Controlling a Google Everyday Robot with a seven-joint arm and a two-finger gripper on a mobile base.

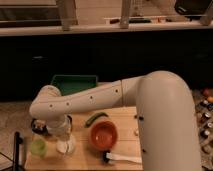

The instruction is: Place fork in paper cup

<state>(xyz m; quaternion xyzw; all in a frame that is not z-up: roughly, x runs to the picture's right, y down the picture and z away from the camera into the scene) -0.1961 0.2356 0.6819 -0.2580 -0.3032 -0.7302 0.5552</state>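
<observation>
Over the paper cup (65, 146) at bench (80, 159) left, hand (60, 131) hangs; finger state can't tell. Orange bowl (103, 135) just right.

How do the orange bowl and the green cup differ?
The orange bowl is wider and opaque; the green cup is smaller, pale and see-through. The bowl sits mid-table, the cup near the left edge. Both stand upright and open-topped. The gripper hangs between them, over the paper cup.

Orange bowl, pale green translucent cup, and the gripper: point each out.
Orange bowl (103, 135), camera view, inner floor.
Pale green translucent cup (38, 147), camera view, rim opening.
Gripper (64, 142), camera view, its lower end above the white paper cup (65, 148).
</observation>
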